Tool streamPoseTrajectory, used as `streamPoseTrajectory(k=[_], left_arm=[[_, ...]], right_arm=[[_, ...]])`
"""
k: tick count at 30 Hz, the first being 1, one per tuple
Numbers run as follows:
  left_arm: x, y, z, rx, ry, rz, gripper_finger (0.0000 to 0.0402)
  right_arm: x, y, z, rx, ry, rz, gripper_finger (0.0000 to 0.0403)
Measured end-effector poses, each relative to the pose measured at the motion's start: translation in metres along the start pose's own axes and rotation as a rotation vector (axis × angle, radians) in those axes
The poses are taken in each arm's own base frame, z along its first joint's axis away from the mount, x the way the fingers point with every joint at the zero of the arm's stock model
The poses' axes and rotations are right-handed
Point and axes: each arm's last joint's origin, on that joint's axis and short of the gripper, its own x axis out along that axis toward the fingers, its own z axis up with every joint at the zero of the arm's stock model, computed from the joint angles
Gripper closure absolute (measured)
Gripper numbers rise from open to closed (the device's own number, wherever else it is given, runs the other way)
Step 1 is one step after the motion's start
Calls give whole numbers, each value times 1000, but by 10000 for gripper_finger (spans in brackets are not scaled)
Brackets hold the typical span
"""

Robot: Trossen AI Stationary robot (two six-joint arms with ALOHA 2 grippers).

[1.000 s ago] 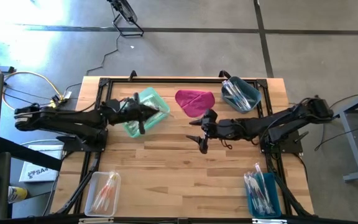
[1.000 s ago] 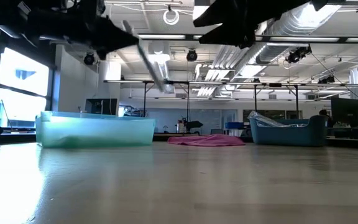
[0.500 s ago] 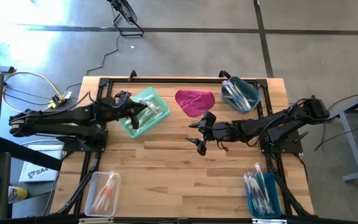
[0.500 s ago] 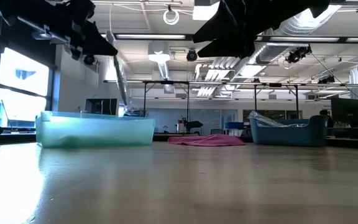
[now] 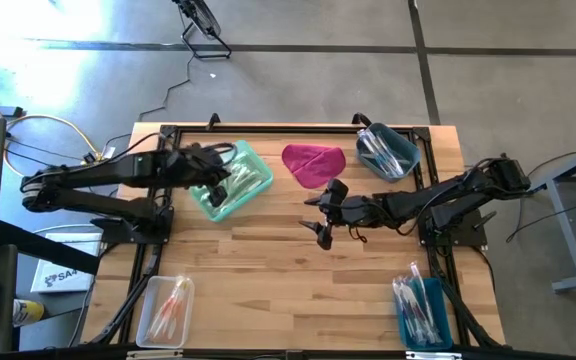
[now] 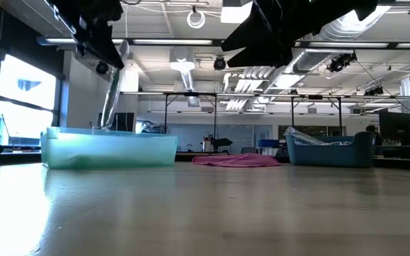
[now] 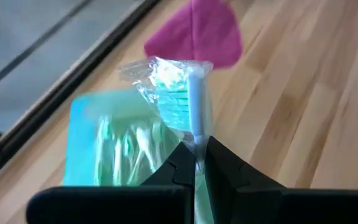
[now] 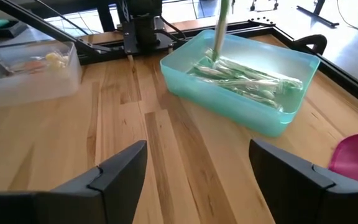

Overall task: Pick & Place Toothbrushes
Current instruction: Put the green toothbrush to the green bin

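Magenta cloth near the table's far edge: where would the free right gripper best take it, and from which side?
Probably from straight above, at the raised fold along the middle of the magenta cloth. It lies flat and crumpled on the wood, so only a fold gives the fingers something to pinch. The right gripper hangs open close by; the left gripper is shut on a green toothbrush over the teal bin.
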Motion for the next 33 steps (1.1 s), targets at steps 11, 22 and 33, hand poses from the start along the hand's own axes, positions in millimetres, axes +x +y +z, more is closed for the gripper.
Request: streamPoseTrajectory(k=[11, 22, 33], left_arm=[[34, -10, 6, 98, 262, 131, 391], [71, 1, 0, 48, 443, 226, 390], [84, 6, -1, 29, 472, 248, 289]], right_arm=[[0, 0, -1, 19, 12, -2, 129], [0, 0, -1, 21, 13, -2, 129], [0, 0, -2, 20, 17, -3, 129]])
